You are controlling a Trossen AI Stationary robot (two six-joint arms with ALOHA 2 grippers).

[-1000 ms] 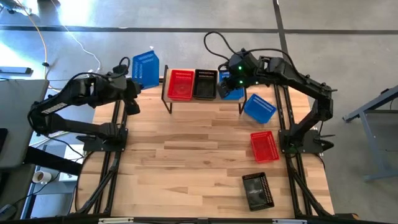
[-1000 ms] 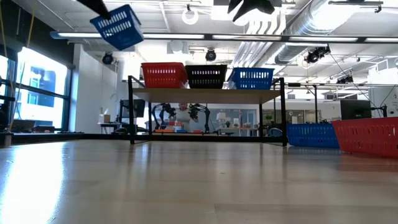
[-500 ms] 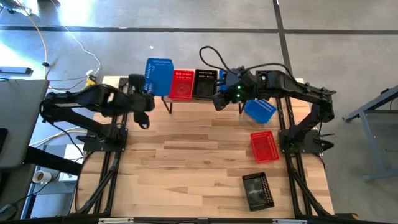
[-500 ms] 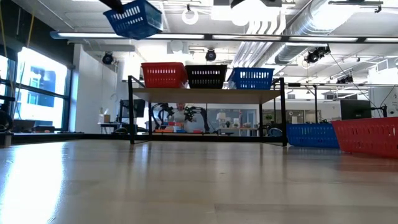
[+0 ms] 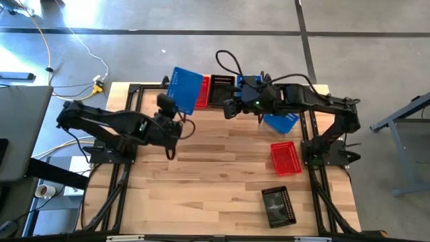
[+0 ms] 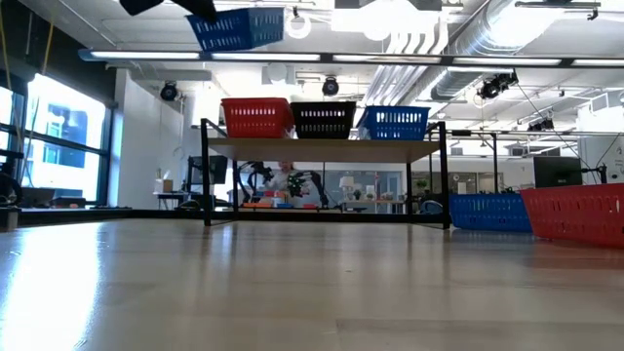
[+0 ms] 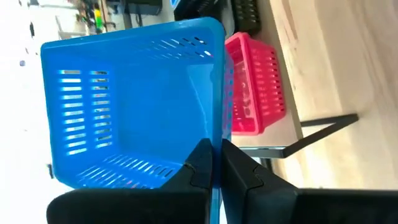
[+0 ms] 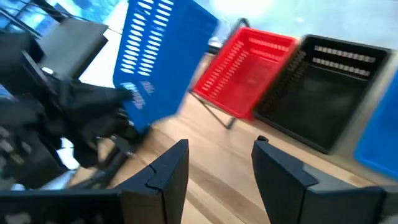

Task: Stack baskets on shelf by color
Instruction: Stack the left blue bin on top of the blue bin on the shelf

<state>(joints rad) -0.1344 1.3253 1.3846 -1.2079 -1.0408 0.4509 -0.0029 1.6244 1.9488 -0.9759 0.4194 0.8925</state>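
As left hand (image 7: 214, 163) carried gripped blue basket (image 5: 187, 89) shelfward | right hand (image 8: 214, 163) spread, empty

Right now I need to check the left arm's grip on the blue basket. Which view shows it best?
The left wrist view: the left fingers pinch the blue basket by its rim, seen close. The high view shows it tilted by the shelf, the low view only aloft, the right wrist view its side.

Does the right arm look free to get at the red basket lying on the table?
Probably yes: the right claw is open and empty, and the red basket lies uncovered beside that arm's base.
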